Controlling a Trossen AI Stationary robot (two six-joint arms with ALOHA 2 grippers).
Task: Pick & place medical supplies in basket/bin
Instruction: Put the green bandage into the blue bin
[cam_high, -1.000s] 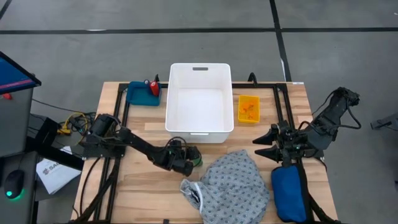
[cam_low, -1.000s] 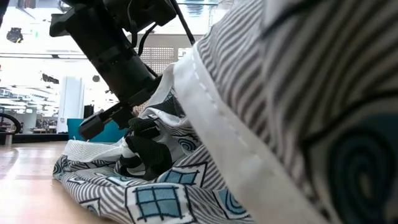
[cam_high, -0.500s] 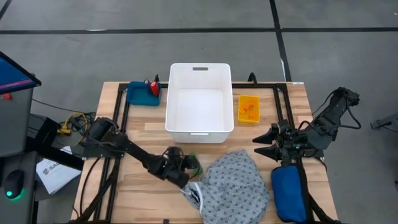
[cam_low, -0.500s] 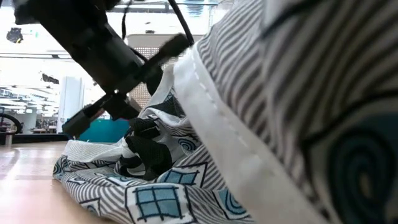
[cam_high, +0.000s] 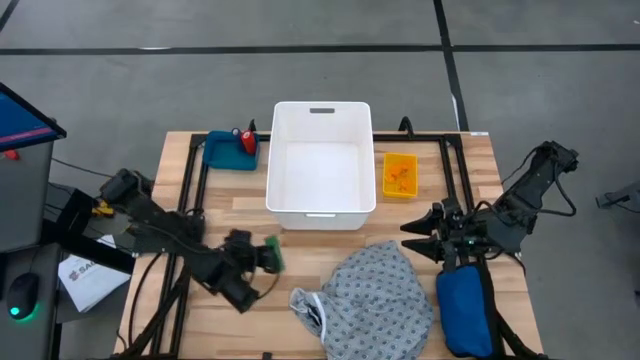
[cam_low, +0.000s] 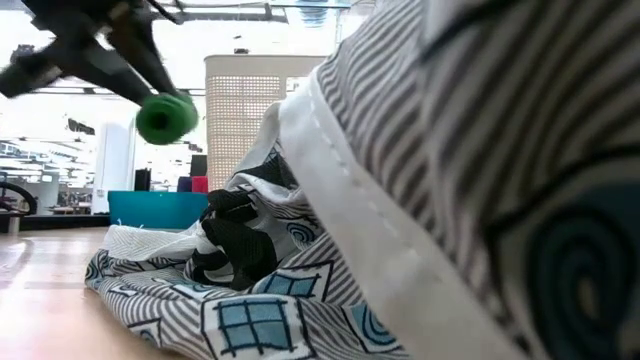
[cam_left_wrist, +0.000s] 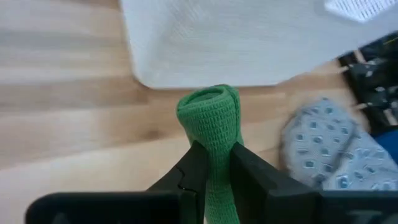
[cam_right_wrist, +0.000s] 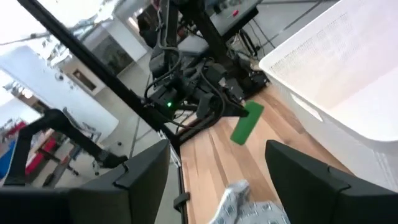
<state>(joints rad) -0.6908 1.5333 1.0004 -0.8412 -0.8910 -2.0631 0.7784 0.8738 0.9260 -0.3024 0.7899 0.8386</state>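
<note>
Surface: wooden surface (cam_high: 230, 205) with a white bin (cam_high: 321, 160) at the back middle.
Left tool: the left tool (cam_left_wrist: 211, 163) is shut tight on the green roll (cam_left_wrist: 215, 118) and holds it up off the wood.
Green roll: it pokes out past the left tool's tips, toward the bin's front wall.
Gown: the grey gown (cam_high: 375, 295) lies in a heap beside the left tool.
Right tool: the right tool (cam_high: 418, 235) is part open, just past the gown's far side.
Blue pouch: the blue pouch (cam_high: 466, 310) lies next to the right tool.
</note>
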